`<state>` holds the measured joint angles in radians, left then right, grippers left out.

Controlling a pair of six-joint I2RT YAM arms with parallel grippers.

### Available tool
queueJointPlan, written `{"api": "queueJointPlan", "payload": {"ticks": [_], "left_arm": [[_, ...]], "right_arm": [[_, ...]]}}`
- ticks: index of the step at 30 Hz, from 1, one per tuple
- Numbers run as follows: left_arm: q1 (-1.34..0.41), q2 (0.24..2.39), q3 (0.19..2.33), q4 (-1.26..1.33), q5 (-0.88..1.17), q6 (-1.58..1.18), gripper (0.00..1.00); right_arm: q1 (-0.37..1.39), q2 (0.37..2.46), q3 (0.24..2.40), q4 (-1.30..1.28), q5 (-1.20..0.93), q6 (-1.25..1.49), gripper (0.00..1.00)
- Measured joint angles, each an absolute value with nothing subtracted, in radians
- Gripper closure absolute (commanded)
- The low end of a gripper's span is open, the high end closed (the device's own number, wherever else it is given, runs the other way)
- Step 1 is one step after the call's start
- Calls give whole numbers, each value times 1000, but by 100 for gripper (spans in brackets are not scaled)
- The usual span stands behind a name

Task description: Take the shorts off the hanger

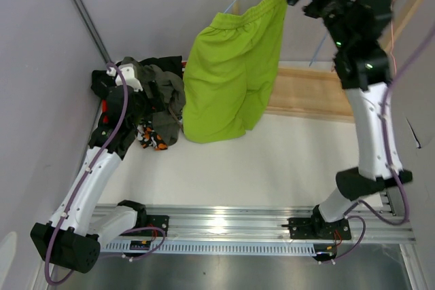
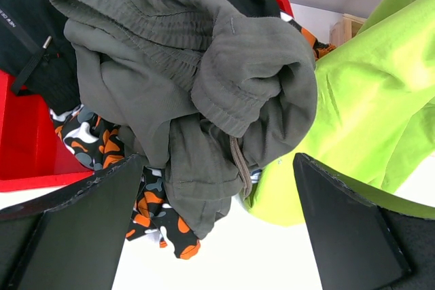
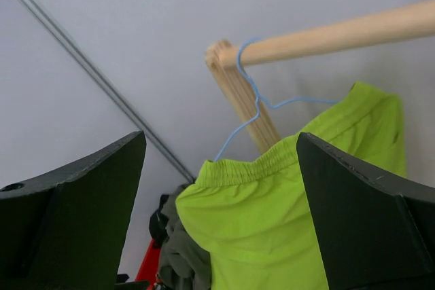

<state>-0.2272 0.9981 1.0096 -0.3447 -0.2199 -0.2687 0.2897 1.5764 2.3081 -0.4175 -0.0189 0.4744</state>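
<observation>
Right claw and left claw both apart, empty. Risk: yanking lime shorts drags the blue hanger off the rod with the waistband snagged.

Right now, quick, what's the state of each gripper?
Left gripper: open, holding nothing.
Right gripper: open, holding nothing.

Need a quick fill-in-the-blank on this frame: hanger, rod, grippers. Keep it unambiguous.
1. The lime green shorts hang on a ____ wire hanger.
2. The hanger hooks over a ____ rod.
3. The left gripper, over the dark grey-olive shorts, and the right gripper, below the rod, both have jaws ____.
4. Only ____ pair is on the hanger.

Missing words: blue; wooden; open; one
</observation>
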Motion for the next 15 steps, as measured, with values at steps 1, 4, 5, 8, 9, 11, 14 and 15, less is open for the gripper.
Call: {"api": "queueJointPlan", "payload": {"ticks": [1, 4, 5, 8, 9, 11, 14, 15], "left_arm": [[-227, 998, 1009, -344, -217, -269, 1], [-227, 998, 1005, -339, -205, -269, 1], [-227, 998, 1004, -338, -203, -268, 1], [-227, 997, 998, -336, -196, -269, 1], [-227, 996, 995, -336, -194, -269, 1], [-227, 993, 993, -337, -192, -269, 1], [-227, 986, 993, -335, -187, -269, 1], [-227, 984, 993, -333, -187, -269, 1]], "right_arm": [[303, 1625, 2311, -398, -30, 474, 1], [338, 1795, 2339, -383, -52, 478, 1], [346, 1837, 2349, -382, -57, 478, 1], [381, 1977, 2405, -383, -71, 478, 1], [390, 1999, 2411, -382, -72, 478, 1], [412, 2034, 2417, -375, -75, 479, 1], [439, 2052, 2428, -339, -75, 480, 1], [447, 2053, 2432, -321, -74, 480, 1]]}}
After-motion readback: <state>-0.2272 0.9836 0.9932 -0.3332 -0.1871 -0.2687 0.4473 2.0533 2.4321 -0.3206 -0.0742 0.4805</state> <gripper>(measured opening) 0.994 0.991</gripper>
